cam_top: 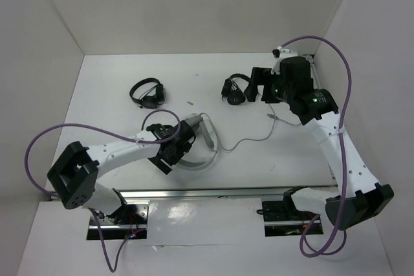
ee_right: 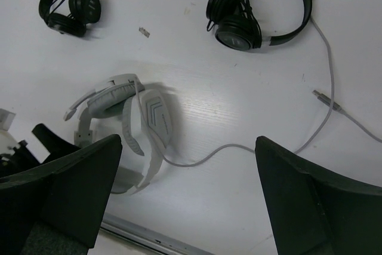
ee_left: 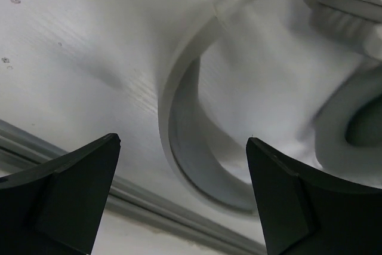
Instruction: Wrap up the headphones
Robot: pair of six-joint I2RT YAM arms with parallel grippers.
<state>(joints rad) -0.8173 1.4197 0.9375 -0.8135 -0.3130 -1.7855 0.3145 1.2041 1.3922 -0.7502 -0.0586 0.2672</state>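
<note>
White table [cam_top: 116, 69] filled the top view, walled on three sides by pale panels. Across it reached the left arm [cam_top: 116, 150], stretched low toward the middle, and the right arm [cam_top: 336, 140], raised over the far right part of the surface. Between them, near the front edge of the table, lay the headphones [cam_top: 206, 132], light grey with a wide headband and grey ear pads, the cups folded together at the far end and the band curving toward the near rail. The left gripper [ee_left: 182, 141] hung right over that band with its fingers spread wide apart; the left wrist view showed the band's arc between them, but whether either finger touched it could not be told. The right gripper [ee_right: 188, 141] was held high, fingers also well apart and holding nothing, looking down on the headphones [ee_right: 146, 120]. Farther back sat two smaller black headphones, one at the left [cam_top: 147, 93] and one at the right [cam_top: 236, 90], just beside the right wrist. A thin grey cable [cam_top: 249, 139] ran loose from the light headphones toward the right. A small plug [ee_right: 325, 101] lay by its bend, and a tiny scrap [cam_top: 190, 103] lay between the black pairs.
</note>
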